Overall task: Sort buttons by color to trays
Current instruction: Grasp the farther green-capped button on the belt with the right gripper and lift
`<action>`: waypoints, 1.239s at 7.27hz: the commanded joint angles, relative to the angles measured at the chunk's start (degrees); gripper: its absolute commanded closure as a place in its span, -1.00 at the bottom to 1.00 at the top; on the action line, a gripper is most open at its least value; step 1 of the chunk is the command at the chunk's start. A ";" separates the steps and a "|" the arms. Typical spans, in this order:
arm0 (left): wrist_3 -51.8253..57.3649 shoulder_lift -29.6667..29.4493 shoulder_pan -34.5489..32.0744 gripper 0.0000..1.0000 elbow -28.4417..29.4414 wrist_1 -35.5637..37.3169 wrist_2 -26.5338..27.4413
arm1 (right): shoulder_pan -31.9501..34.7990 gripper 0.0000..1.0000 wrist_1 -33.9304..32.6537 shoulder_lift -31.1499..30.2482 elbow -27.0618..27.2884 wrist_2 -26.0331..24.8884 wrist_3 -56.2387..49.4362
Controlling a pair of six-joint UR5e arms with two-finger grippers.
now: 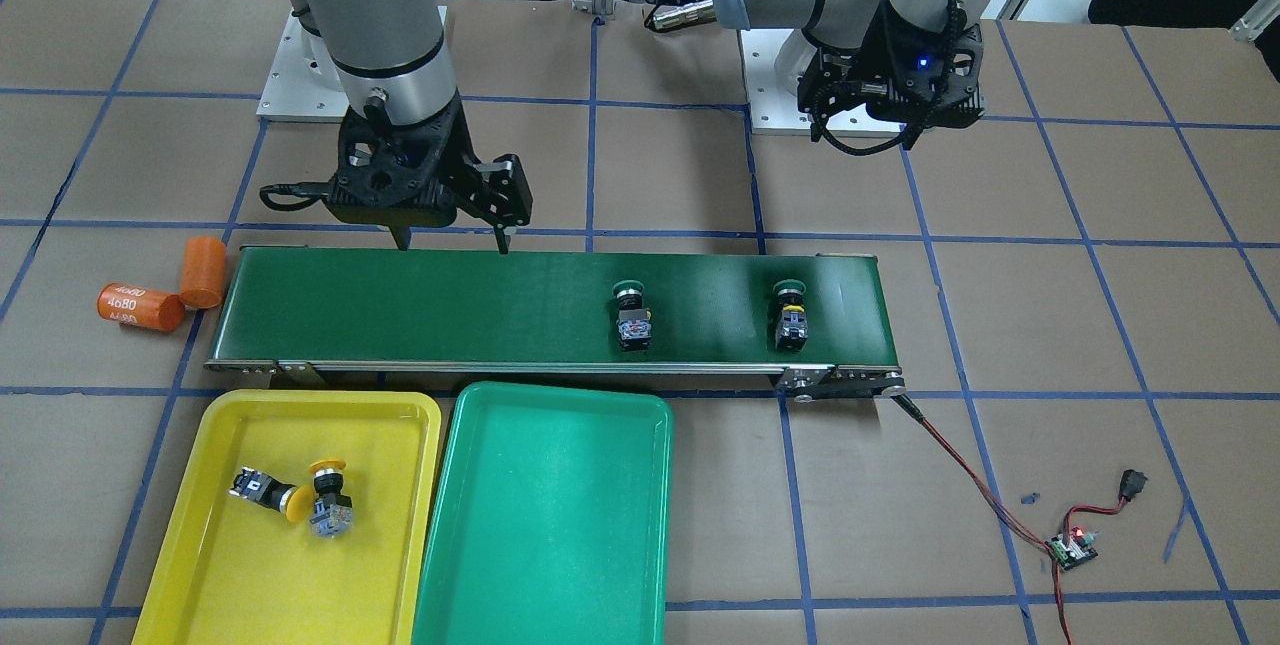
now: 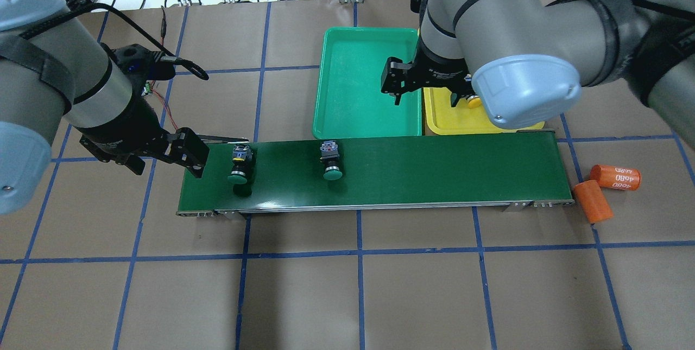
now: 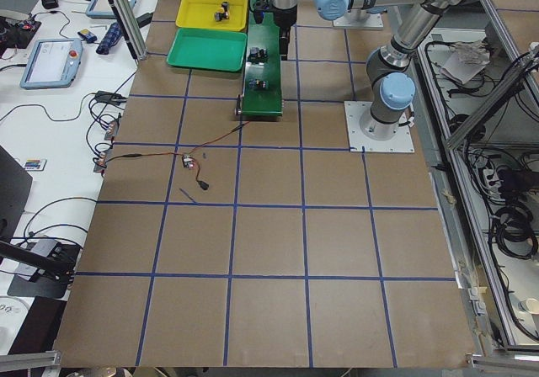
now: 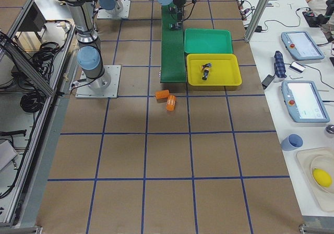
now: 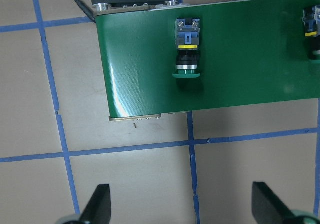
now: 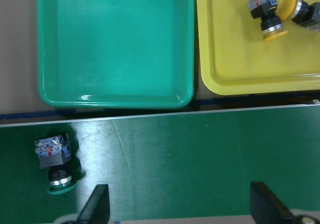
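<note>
Buttons with yellow caps (image 6: 267, 16) lie in the yellow tray (image 6: 235, 59); two green buttons (image 5: 186, 49) wait on the belt (image 6: 200, 154). My left gripper (image 5: 182, 206) and right gripper (image 6: 181, 206) gape wide, empty. Greens come next, I judge: bring the left forward over the one ahead of its fingertips, descend, close.

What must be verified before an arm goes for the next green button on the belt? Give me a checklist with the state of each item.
1. Both yellow buttons lie in the yellow tray: ok.
2. The green tray holds no buttons and can receive one: ok.
3. The first green button and the second green button lie on their sides, apart, on the conveyor belt: ok.
4. The left gripper has its jaws open and holds nothing: ok.
5. The right gripper has its jaws open and holds nothing: ok.
6. Belt stopped: cannot tell.
</note>
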 commanded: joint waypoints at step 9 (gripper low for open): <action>-1.08 -2.97 -0.15 -1.00 3.42 1.32 0.06 | 8.60 -0.82 -13.77 14.48 0.12 0.27 5.30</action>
